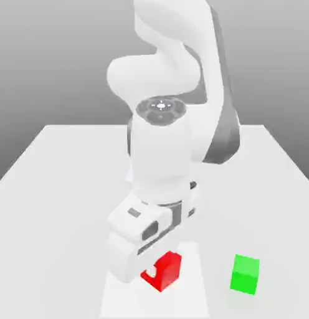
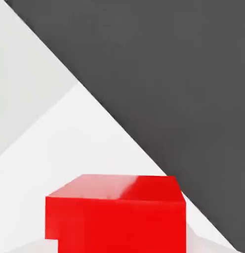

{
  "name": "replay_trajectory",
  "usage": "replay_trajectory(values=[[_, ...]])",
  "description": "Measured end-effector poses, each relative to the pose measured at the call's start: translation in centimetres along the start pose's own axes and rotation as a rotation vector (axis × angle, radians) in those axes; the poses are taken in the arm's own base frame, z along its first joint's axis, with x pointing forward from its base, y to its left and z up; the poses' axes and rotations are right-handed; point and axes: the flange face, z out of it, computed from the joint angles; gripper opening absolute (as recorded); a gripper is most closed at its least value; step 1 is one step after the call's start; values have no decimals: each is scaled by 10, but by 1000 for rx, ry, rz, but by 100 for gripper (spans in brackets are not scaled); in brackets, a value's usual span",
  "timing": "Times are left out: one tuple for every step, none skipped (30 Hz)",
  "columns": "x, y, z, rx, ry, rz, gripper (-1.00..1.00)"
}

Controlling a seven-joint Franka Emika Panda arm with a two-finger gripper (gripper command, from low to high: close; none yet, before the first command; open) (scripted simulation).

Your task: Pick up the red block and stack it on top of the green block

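**Gripper down at red block, green block off to the side, no stack**

We had the gripper (image 1: 159, 272) low in the lower middle of the exterior view, right at the red block (image 1: 172, 273). Claw state: we could not tell whether it was released, clenched or grasping the red block. The hand hid part of the block on the exterior view's left side, so we saw only some of its faces.

The red block sat in the lower middle of the frame, over the bright white patch (image 1: 194, 302) on the pale table (image 1: 45, 249). We could not tell whether its underside touched the surface. In the hand view we saw it close up, one face toward the camera and its top face split between a paler zone and a deeper red one. A large dark grey area (image 2: 169, 74) with a straight slanted edge lay beyond it there.

The green block (image 1: 245, 275) was in the lower right of the exterior view, on the table, outside the white patch and apart from the red block. Nothing rested on top of it.

The white arm (image 1: 161, 152) came down from the upper middle of the frame, with the grey background (image 1: 51, 62) behind.
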Motion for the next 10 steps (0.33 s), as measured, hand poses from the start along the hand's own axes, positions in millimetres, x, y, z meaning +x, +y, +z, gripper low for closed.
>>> replay_trajectory(values=[[-4, -30, -4, -2, 0, -66, -100], [-10, -65, -6, -6, 1, -144, -100], [-16, -92, -3, -10, 3, -205, -100], [-18, -101, 5, -11, 4, -225, -100], [-19, -104, 16, -12, 5, -233, -100], [-20, -106, 27, -13, 5, -237, -100], [-20, -106, 39, -13, 5, -238, -100], [-21, -106, 46, -14, 5, -239, 100], [-21, -106, 46, -14, 5, -239, 100], [-21, -106, 46, -14, 5, -239, 100]])
